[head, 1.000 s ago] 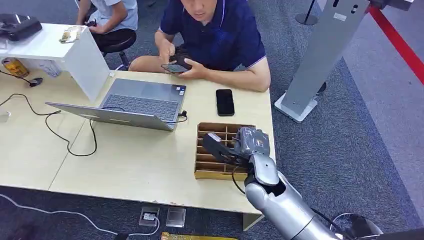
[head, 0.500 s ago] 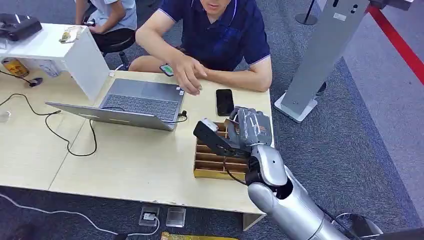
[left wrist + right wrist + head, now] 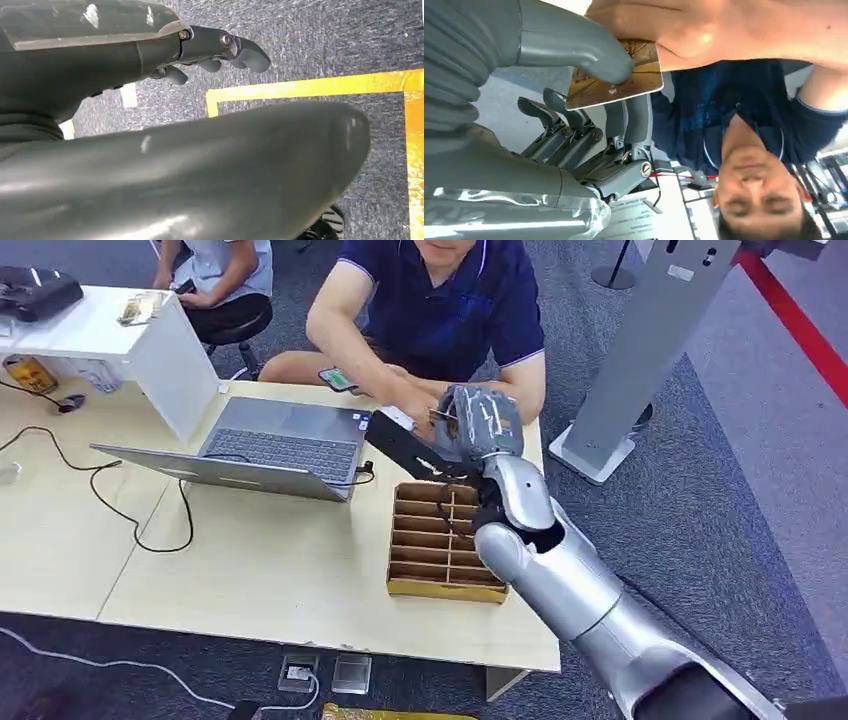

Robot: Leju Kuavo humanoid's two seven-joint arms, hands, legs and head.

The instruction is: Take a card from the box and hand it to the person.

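Right hand [image 3: 470, 425] raised above the far end of the box [image 3: 445, 540], thumb pressing a brown card [image 3: 616, 75] against the fingers; card held out toward the seated person [image 3: 440, 300]. Person's hand [image 3: 659, 25] is already on the card's far edge, pinching it, as the right wrist view shows. Step in hand: the handover itself, judged nearly complete. Next move calls for loosening the thumb only once the person's pinch bears the card, then drawing the arm back clear of the box. Left hand [image 3: 215, 50] hangs over the carpet, fingers curled, holding nothing.

Surface: pale wooden table [image 3: 250, 560]; the slotted cardboard box sits at its right end. Open laptop [image 3: 270, 450] with a black cable [image 3: 150, 520] to the left. Room: grey carpet [image 3: 700, 520], red floor stripe [image 3: 800, 330], grey stand [image 3: 640, 350], second seated person [image 3: 215, 280] behind.
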